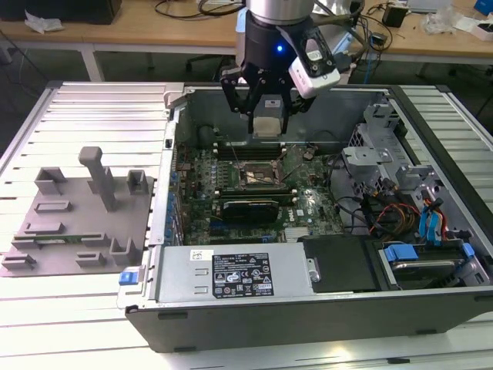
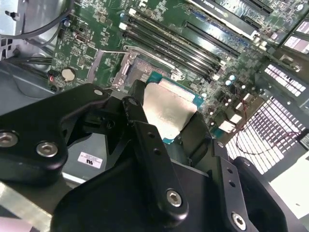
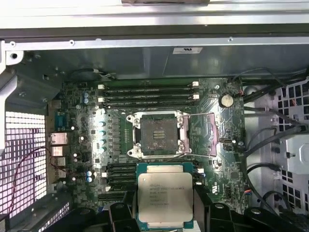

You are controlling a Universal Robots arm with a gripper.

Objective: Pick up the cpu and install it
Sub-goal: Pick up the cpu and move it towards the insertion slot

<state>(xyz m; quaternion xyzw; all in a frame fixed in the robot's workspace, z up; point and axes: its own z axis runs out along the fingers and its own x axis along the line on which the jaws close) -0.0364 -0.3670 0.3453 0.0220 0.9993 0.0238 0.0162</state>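
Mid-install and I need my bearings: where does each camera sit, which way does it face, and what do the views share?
Exterior view: off the arm, high beside the open case, looking down into it; shows the arm and gripper.
First wrist view: on the wrist, facing straight down at the socket; gripper parts flank the cpu.
Second wrist view: on the wrist, looking obliquely past the gripper's black links at the board.
Shared: all three show the cpu in the gripper above the board.

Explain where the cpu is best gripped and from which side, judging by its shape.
By two opposite thin edges, coming from the lid side: the cpu is a thin flat square, so only its edges offer purchase. The gripper holds it so, near the open socket.
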